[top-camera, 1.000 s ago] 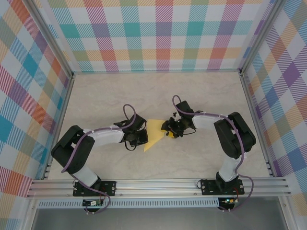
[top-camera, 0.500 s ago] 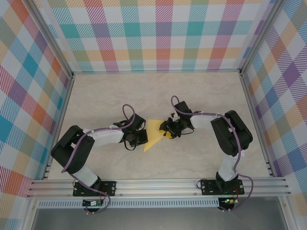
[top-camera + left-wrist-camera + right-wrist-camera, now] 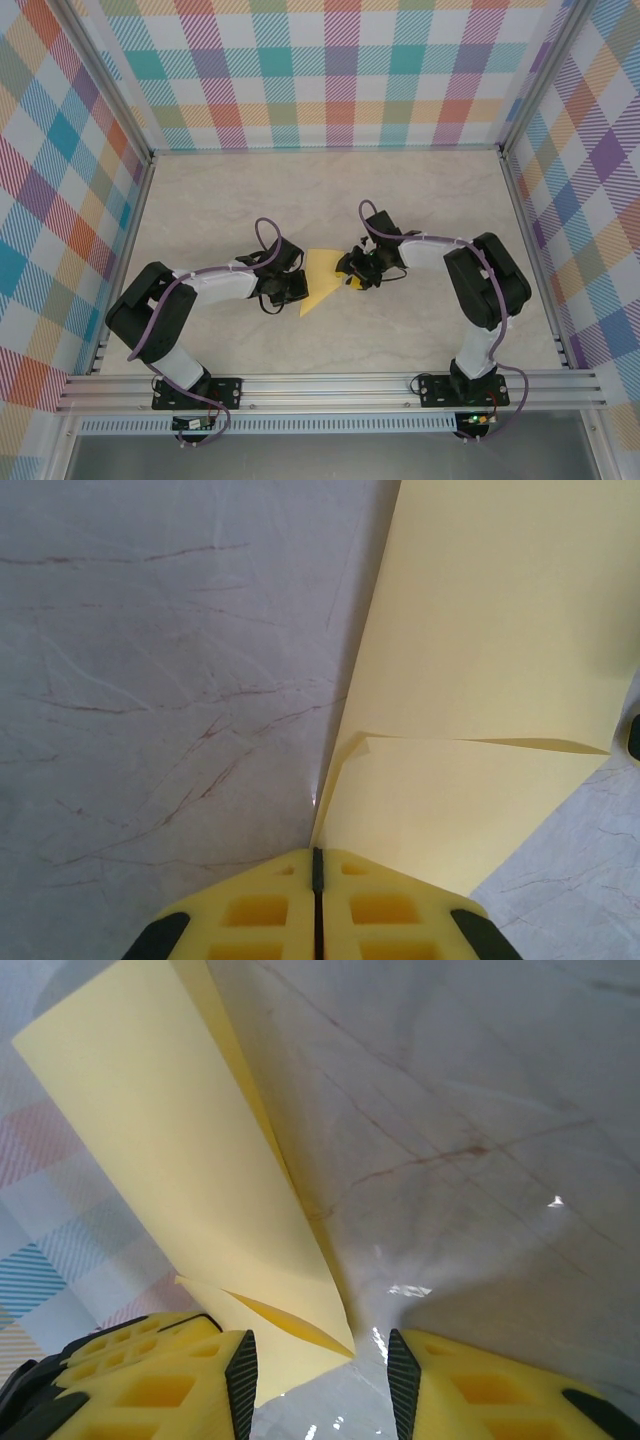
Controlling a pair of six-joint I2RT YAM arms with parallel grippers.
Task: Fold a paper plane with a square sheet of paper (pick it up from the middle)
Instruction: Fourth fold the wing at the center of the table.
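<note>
From above, on the pale marble counter [image 3: 300, 190], a thin bright-yellow sheet of paper [image 3: 320, 280], partly folded, is between the left gripper [image 3: 297, 290] and the right gripper [image 3: 350, 278]. At the left wrist, the left gripper [image 3: 317, 900] is clenched tight on the near edge of the paper [image 3: 480, 660]. At the right wrist, the right gripper [image 3: 317, 1360] is released, jaws apart, with a pointed corner of the paper [image 3: 170, 1140] between them.

One square sheet of paper [image 3: 322, 280], two robot arms [image 3: 215, 283], one left claw [image 3: 316, 870], one right claw [image 3: 315, 1360], one marbled table [image 3: 400, 200].
</note>
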